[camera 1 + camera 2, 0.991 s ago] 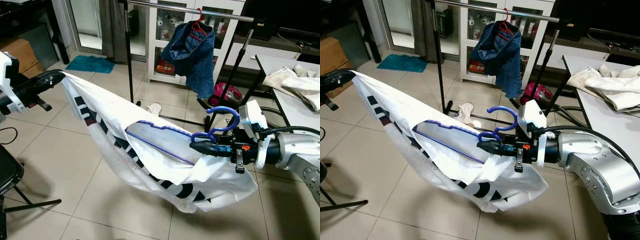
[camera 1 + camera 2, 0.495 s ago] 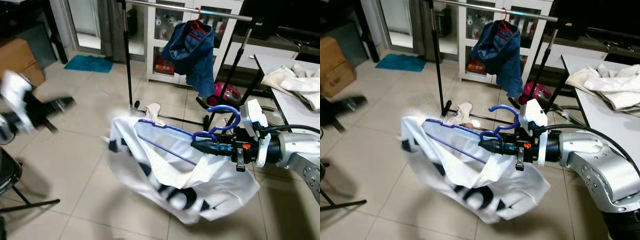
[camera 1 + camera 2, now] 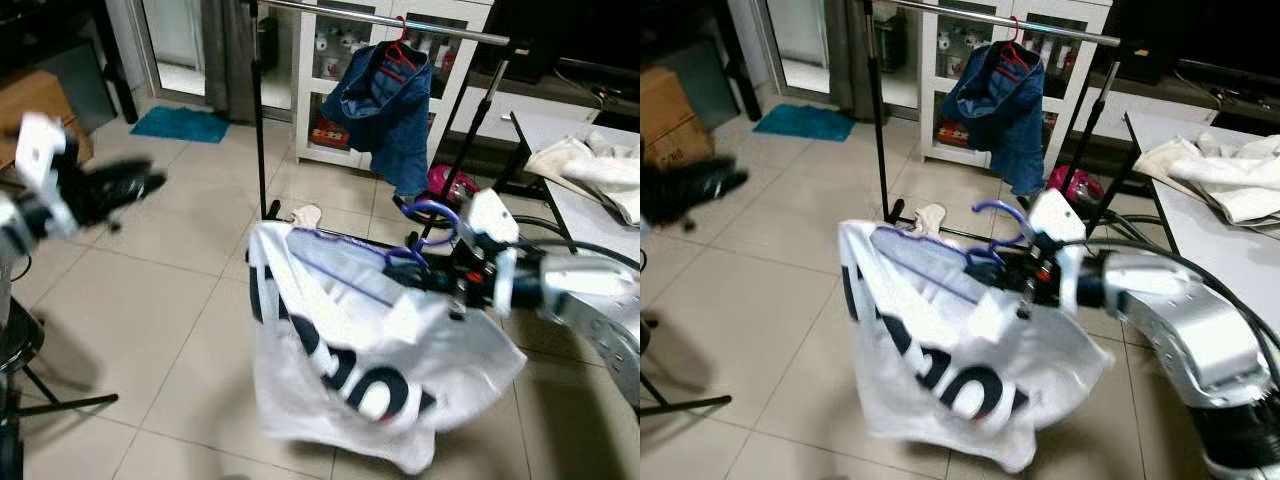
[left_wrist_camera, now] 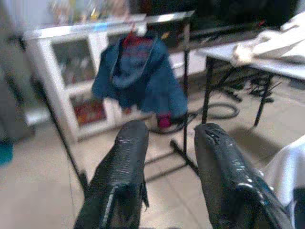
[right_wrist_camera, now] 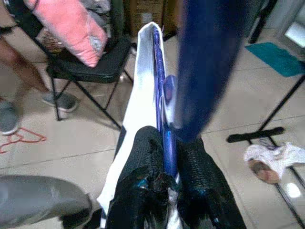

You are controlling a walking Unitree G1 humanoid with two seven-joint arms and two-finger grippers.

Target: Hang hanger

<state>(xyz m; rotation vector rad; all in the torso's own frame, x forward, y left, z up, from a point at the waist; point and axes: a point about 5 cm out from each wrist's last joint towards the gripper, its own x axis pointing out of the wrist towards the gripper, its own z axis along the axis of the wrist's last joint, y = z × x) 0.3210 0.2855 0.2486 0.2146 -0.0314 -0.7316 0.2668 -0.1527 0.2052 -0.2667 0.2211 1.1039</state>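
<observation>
Left eye view: the right end effector point(image 3: 432, 279) is clamped on the blue hanger point(image 3: 420, 228), and the white shirt point(image 3: 350, 370) droops below and to its left. The left end effector point(image 3: 135, 185) is well apart.

Left wrist view: the left end effector's fingers point(image 4: 121, 176) stand apart, empty; the denim jacket point(image 4: 138, 74) hangs ahead on the rail point(image 4: 167, 18).

Right wrist view: fingers point(image 5: 143, 181) pinch the hanger.

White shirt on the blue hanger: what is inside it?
Inside the white shirt runs the blue hanger, clamped by the right gripper; its far end is covered by cloth.
</observation>
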